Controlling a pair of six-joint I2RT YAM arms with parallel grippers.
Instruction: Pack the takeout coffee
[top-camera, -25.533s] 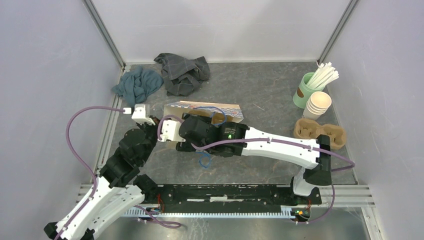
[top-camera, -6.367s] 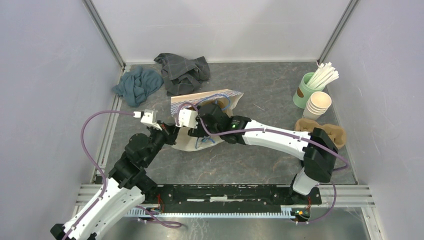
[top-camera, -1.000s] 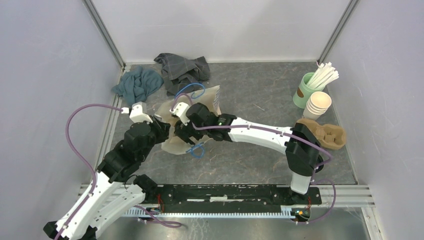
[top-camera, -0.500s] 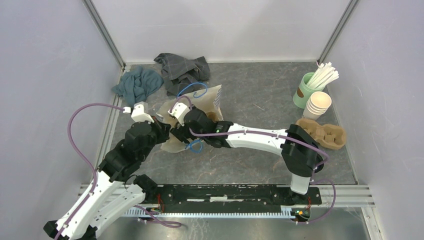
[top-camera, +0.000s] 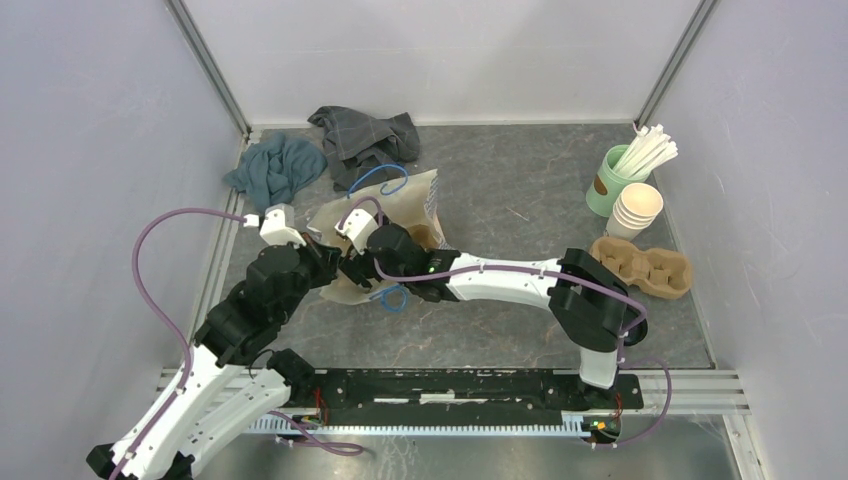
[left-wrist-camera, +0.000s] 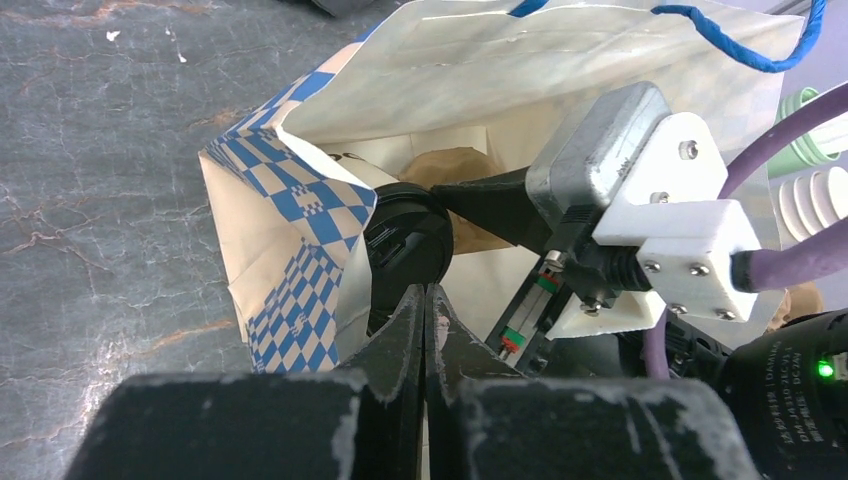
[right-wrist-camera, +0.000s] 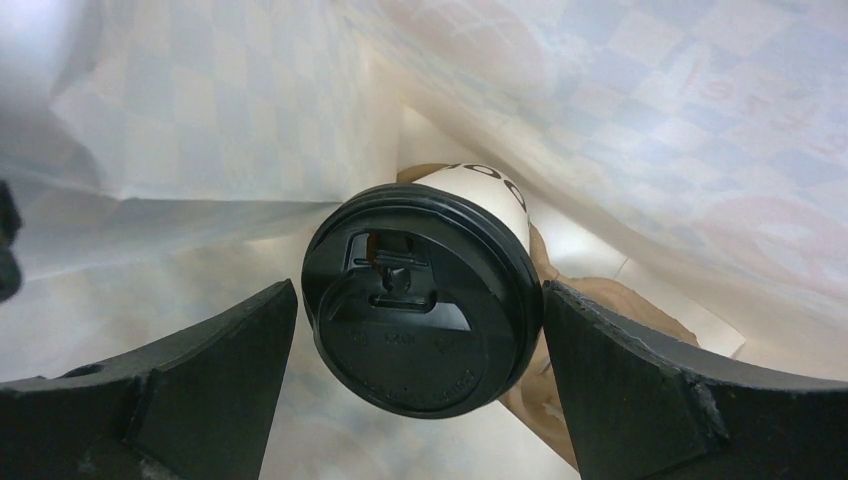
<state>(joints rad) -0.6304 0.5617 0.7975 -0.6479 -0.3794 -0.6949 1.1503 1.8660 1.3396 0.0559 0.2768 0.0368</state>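
While the paper bag (top-camera: 418, 198) is presented with its mouth open, the takeout coffee (right-wrist-camera: 425, 300) sits inside it, lid facing the mouth.

Left gripper (left-wrist-camera: 425, 295): jaws closed flat together at the bag's near lip, judged to be pinching the paper so that the soft walls cannot fold across the entry path. Right gripper (right-wrist-camera: 420, 286): inserted through the bag's mouth, fingers spread wide, one on each side of the black lid. Contact with the lid rim cannot be confirmed, so grip or release cannot be told. Cup position: deep in the bag, body pointing toward the bag's bottom, lying against a brown paper piece (right-wrist-camera: 610, 310). Judgement: the right gripper is about to grasp the cup. Withdrawal should run straight back out of the mouth to avoid dragging a wall or tipping the cup.
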